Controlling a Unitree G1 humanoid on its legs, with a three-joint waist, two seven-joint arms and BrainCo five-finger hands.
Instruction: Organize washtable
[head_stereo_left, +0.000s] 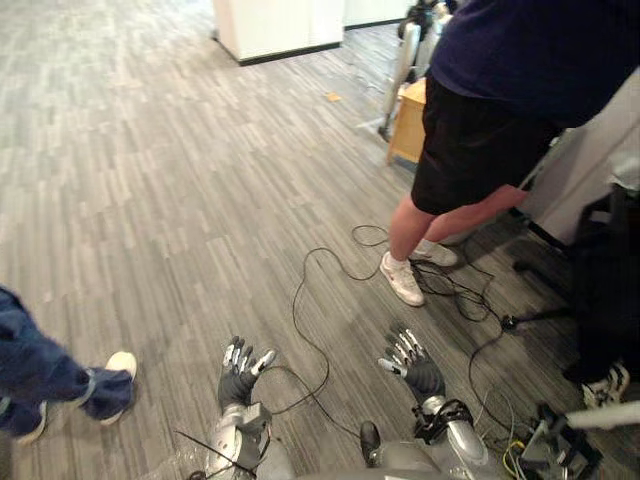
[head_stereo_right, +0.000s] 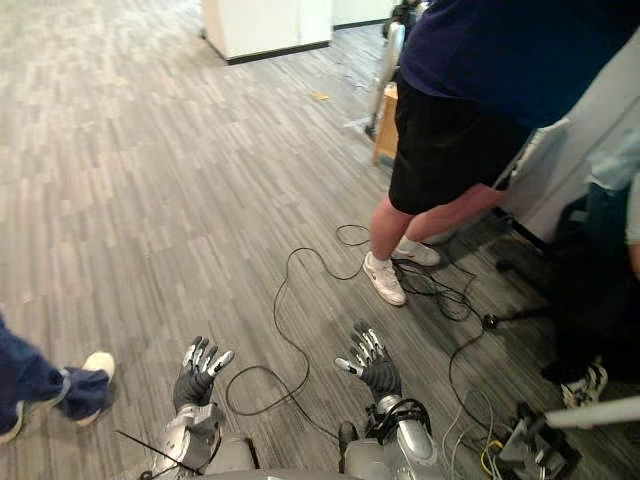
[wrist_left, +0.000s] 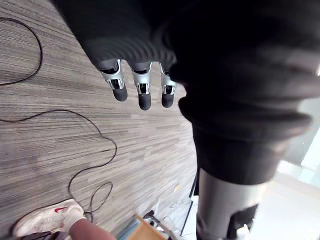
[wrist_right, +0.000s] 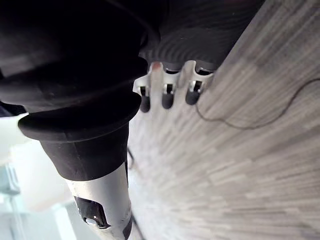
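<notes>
My left hand (head_stereo_left: 240, 372) hangs low over the grey wood-look floor (head_stereo_left: 150, 180), fingers straight and spread, holding nothing. Its fingertips (wrist_left: 144, 100) point out past the dark ribbed cover in the left wrist view. My right hand (head_stereo_left: 412, 365) is held the same way a little to the right, open and bare, and its fingers (wrist_right: 168, 97) stand straight in the right wrist view. No washtable or washing things appear in these views.
A person in dark shorts and white shoes (head_stereo_left: 401, 278) stands close ahead on the right. Another person's leg and shoe (head_stereo_left: 117, 367) are at the left. Black cables (head_stereo_left: 300, 300) loop on the floor. A white cabinet (head_stereo_left: 275, 25) stands far back, a wooden box (head_stereo_left: 408, 122) beyond the person.
</notes>
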